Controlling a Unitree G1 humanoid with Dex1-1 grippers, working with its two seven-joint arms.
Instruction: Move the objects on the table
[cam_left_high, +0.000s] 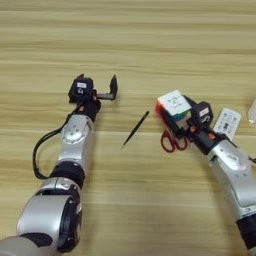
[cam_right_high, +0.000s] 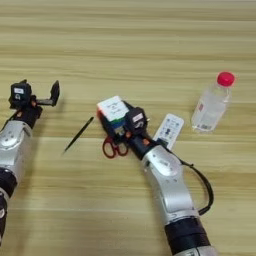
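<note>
Table (cam_left_high: 130, 30): broad wooden top, carries everything; far half bare.

Right arm reaches in from near right. Right gripper (cam_right_high: 120, 124) sits at the puzzle cube (cam_right_high: 113, 109) mid-table, black fingers closed round its near side, so it reads as gripped for a move. Cube looks tilted, white face up, probably off the wood, can't be sure.

Left arm comes in from near left. Left gripper (cam_left_high: 102, 92) rests left of centre, fingers spread wide, nothing between them, likely just idle.

Bottle (cam_right_high: 212, 102): upright, red cap, far right, well apart from both grippers.

Remote (cam_right_high: 168, 130): flat, just right of the right wrist.

Scissors (cam_right_high: 114, 147): red handles just near of the cube, blades hidden beneath it.

Black stick (cam_left_high: 135, 129): lies diagonal between the two grippers, untouched.
</note>
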